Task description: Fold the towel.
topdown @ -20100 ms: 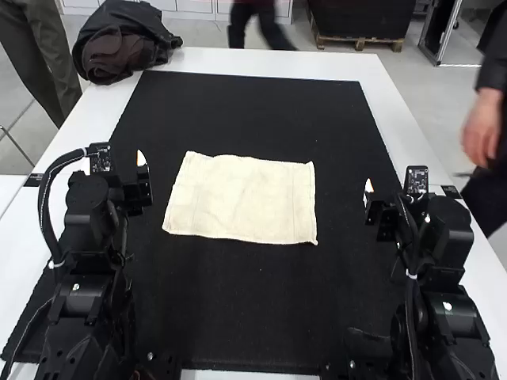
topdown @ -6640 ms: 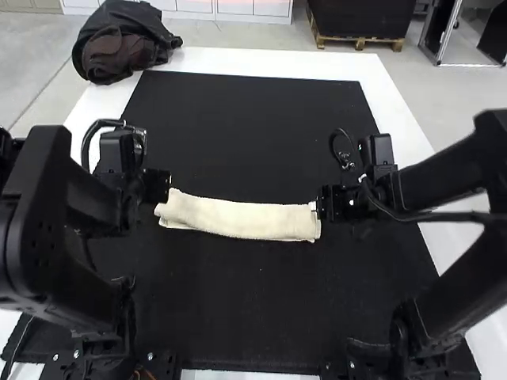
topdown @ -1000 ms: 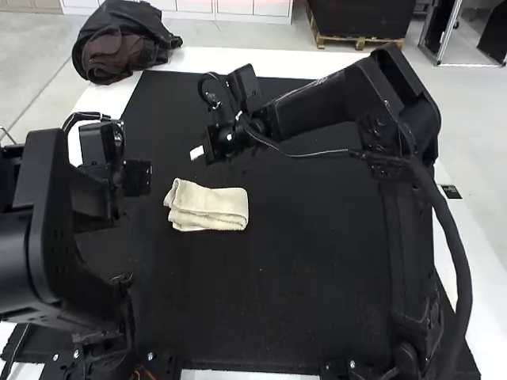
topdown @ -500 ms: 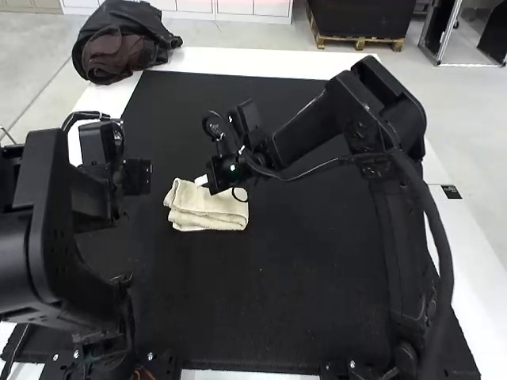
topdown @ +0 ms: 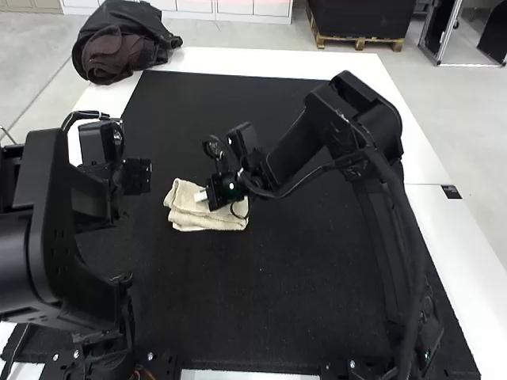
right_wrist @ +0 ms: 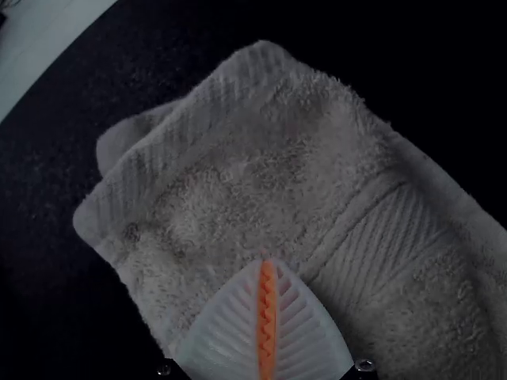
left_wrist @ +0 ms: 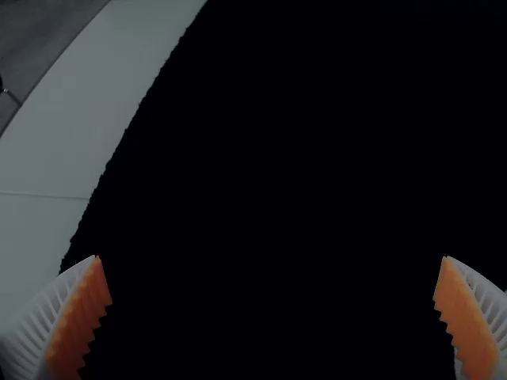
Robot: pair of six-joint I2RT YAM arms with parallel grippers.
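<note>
I have my right gripper [topdown: 202, 195] closed over the folded towel [topdown: 207, 222], left of centre on the black mat [topdown: 309, 269]; my left [topdown: 144, 176] sits wide open, a gap from its left edge.

Towel [topdown: 207, 222]: lay beneath the right gripper [topdown: 201, 195], obstructing downward passage
Left gripper [topdown: 144, 176]: stood leftward, across a gap
Right arm [topdown: 295, 150]: blocked its right
Mat [topdown: 238, 103]: offered passing room beyond it
</note>
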